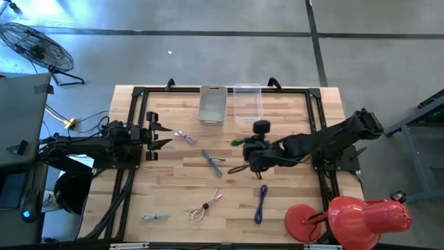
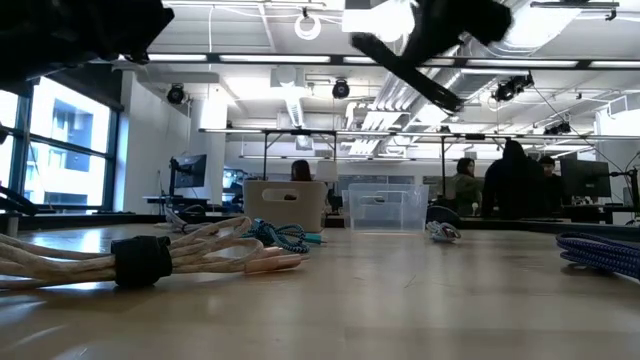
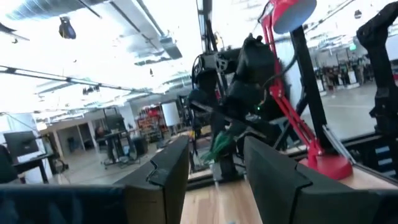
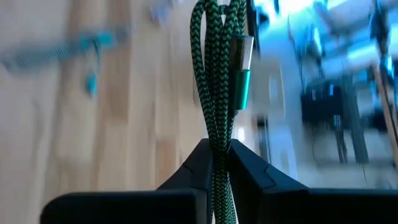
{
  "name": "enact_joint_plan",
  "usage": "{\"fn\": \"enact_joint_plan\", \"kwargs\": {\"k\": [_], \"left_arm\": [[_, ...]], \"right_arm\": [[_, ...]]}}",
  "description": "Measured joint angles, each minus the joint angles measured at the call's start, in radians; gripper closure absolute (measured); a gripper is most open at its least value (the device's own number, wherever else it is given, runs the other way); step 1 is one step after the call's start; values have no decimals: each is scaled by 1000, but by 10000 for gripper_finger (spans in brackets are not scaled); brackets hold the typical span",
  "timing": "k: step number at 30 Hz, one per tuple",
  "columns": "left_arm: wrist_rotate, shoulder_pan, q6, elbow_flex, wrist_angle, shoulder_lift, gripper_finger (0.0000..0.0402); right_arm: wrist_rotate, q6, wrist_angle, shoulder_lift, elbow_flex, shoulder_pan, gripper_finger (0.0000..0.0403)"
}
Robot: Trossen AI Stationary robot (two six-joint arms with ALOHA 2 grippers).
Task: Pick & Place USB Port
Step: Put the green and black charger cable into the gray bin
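1. Over the counter's (image 1: 291, 208) left edge, the left tool (image 1: 161, 135) hovers with its fingers (image 3: 168, 171) spread apart and nothing between them.
2. Just beside it lies a small silver cable (image 1: 184, 136); nearer the front edge sit a white coiled cable (image 1: 156, 217) and a beige bundled cable (image 1: 205, 206).
3. At mid-counter rests a teal cable (image 1: 214, 162).
4. Along the back edge stand two bins side by side — a grey bin (image 1: 212, 104) and a clear plastic bin (image 1: 248, 103).
5. Right of centre, the right tool (image 1: 239, 154) is raised above the counter, its fingers (image 4: 193, 171) pinched tight on a green braided USB cable (image 4: 217, 68) — the metal plug shows beside the loops.
6. Below it lies a purple cable (image 1: 261, 203), with a red desk lamp (image 1: 354, 215) at the front right corner.
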Motion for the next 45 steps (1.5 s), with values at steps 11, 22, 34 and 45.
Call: {"fn": "enact_joint_plan", "kwargs": {"k": [11, 22, 34, 45], "left_arm": [[5, -95, 42, 48, 115, 238, 250], [75, -111, 65, 255, 82, 537, 250], [177, -111, 14, 474, 88, 860, 250], [331, -120, 12, 625, 106, 1044, 250]], "right_arm": [[-169, -171, 309, 0, -4, 10, 379], [-213, -229, 403, 0, -5, 48, 379], [-309, -319, 529, 16, -5, 63, 379], [-296, -341, 538, 61, -5, 62, 379]]}}
